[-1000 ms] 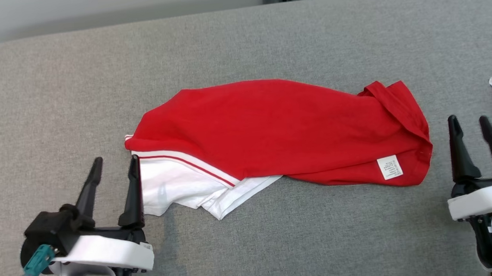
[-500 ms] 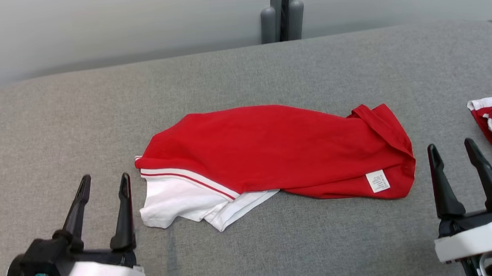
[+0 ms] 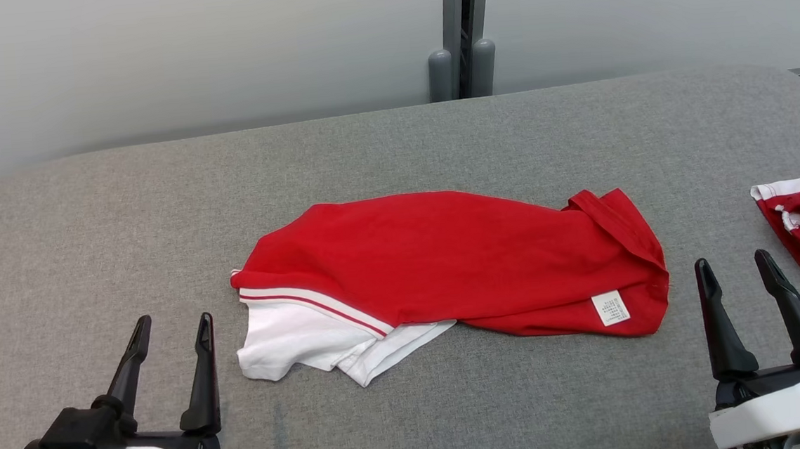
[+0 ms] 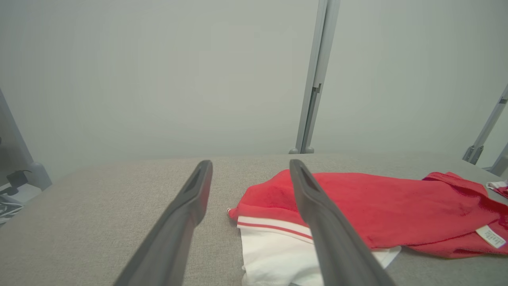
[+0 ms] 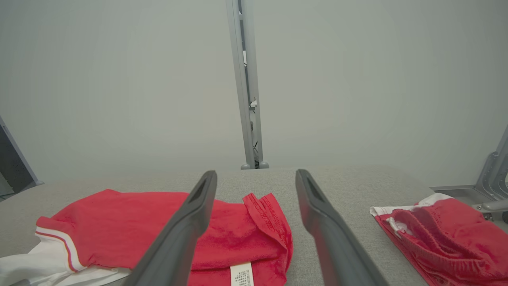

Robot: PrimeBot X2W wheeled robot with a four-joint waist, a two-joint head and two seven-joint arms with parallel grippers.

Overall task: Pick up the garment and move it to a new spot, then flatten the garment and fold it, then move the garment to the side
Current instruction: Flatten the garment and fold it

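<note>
Red knit garment lies mid-bench, loosely doubled over in soft ridges. A white panel with a striped hem pokes out at its left end, and a care label sits at its right. Left pincer is just off the garment's left end, right pincer off its right end. Both are spread wide, holding nothing. I judge folding unfinished. Next I need low pinches on both ends, catching every layer.

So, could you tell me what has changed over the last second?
The head camera tilted up, shifting the whole view. Measured against the red garment, the left gripper drew back from its white sleeve and the right gripper eased back slightly. Nothing was grasped or released. The garment keeps its shape on the grey surface; both grippers stay open.
</note>
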